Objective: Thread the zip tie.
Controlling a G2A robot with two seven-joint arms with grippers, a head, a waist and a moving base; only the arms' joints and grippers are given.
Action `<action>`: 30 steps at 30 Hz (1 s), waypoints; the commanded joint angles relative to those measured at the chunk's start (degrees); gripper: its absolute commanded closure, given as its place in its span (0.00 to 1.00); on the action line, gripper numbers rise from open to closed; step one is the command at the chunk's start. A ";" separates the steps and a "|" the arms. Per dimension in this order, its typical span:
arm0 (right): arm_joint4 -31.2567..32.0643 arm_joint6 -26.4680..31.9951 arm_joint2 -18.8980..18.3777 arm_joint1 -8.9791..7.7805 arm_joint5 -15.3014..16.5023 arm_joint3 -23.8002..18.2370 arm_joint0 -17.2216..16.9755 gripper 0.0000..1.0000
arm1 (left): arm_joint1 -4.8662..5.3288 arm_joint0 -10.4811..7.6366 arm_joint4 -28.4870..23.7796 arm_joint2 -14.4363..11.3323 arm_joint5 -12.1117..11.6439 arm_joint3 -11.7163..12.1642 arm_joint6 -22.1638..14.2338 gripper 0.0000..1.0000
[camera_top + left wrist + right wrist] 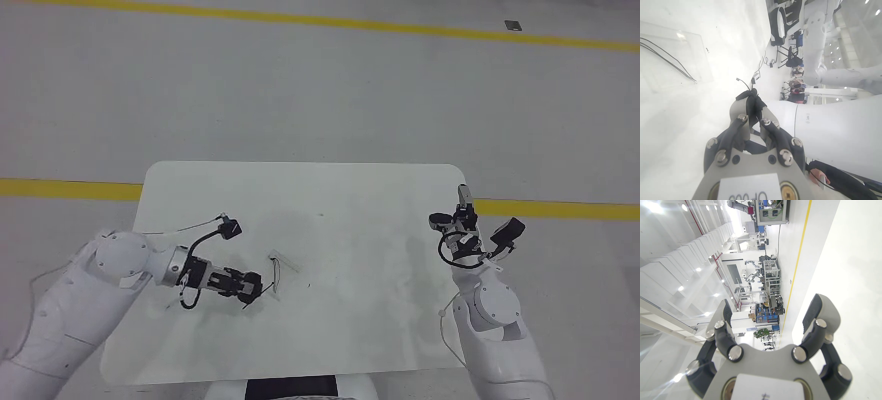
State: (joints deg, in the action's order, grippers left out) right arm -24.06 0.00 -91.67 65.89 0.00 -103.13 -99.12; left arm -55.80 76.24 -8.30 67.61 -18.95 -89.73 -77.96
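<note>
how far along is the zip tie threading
Done: the left tool is shut on a black zip tie beside the clear sheet. In hand: that tie alone, its head sticking out free, no loop seen. To do: the threading itself; the right tool is open and holds nothing, by the table's right edge.

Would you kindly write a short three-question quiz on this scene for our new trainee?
1. True or false: the right gripper is shut on a zip tie.
2. Which gripper holds the black zip tie? A) the left gripper B) the right gripper C) neither
3. Fill in: the thin ties lying on the clear sheet are ____ in colour.

Key: 1 false, it is open and empty; 2 A; 3 black.
</note>
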 commanded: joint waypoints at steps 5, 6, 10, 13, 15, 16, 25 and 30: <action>0.00 0.00 0.00 0.00 0.00 0.00 0.00 0.00 | -0.15 -1.05 -13.96 0.75 -0.53 4.37 -1.68 1.00; 0.00 0.00 0.00 0.00 0.00 0.00 0.00 0.00 | -0.13 -1.05 -15.87 0.51 -0.53 4.47 -1.68 1.00; 0.00 0.00 0.00 0.00 0.00 0.00 0.00 0.00 | 0.38 -1.08 -23.00 -1.19 -0.53 6.13 -1.68 1.00; 0.00 0.00 0.00 0.00 0.00 0.00 0.00 0.00 | 0.87 -1.64 -25.28 -2.29 -0.53 7.56 -1.68 1.00; 0.00 0.00 0.00 0.00 0.00 0.00 0.00 0.00 | 1.05 -1.96 -26.42 -2.87 -0.53 7.96 -1.68 1.00; 0.00 0.00 0.00 0.00 0.00 0.00 0.00 0.00 | 1.13 -2.05 -26.97 -3.15 -0.53 8.25 -1.68 1.00; 0.00 0.00 0.00 0.00 0.00 0.00 0.00 0.00 | 1.72 -2.90 -29.46 -4.42 -0.53 8.15 -1.68 1.00; 1.12 0.56 0.25 -0.02 0.17 -0.36 0.14 0.00 | 1.72 -2.90 -29.46 -4.42 -0.53 8.15 -1.68 1.00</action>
State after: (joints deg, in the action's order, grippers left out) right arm -23.86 0.15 -91.59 65.89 0.05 -103.25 -99.08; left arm -54.07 73.34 -37.75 63.19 -19.48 -81.59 -79.64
